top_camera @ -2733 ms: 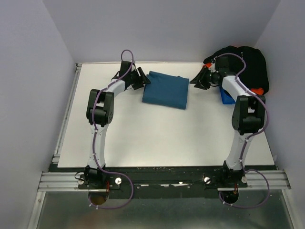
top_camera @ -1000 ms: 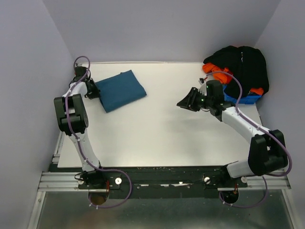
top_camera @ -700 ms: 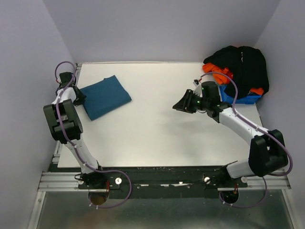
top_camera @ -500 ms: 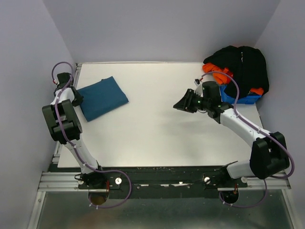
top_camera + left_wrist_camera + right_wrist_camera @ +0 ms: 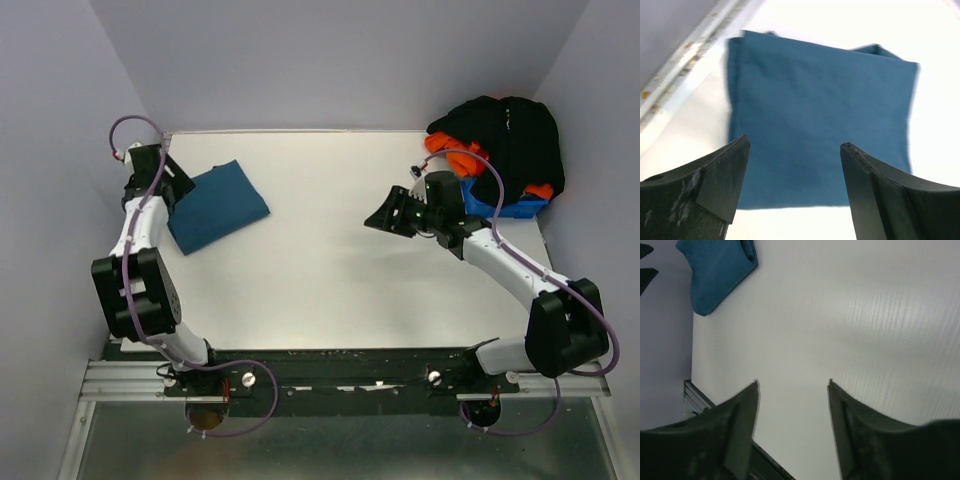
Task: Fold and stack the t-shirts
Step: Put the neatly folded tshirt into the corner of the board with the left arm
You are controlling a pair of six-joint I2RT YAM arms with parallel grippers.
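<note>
The blue shirt (image 5: pixel 222 205) lay folded upper left; left hand (image 5: pixel 795 146) and right hand (image 5: pixel 792 382) hung open, empty. Next, likely: fetch from the pile (image 5: pixel 510 130) upper right.

A white table (image 5: pixel 330 290) fills the middle of the top view; its surface is matte and evenly lit, with only soft shadows. In the upper part of the frame stands a plain pale lilac back wall (image 5: pixel 330 60), and a left wall (image 5: pixel 50 200) and a right wall (image 5: pixel 610 150) of the same colour close the sides. A side rail (image 5: pixel 690 50) of metal follows the table's left edge. An aluminium front rail (image 5: pixel 120 380) crosses the lower part of the frame, and below it lies a grey metal sheet (image 5: pixel 350 450)
</note>
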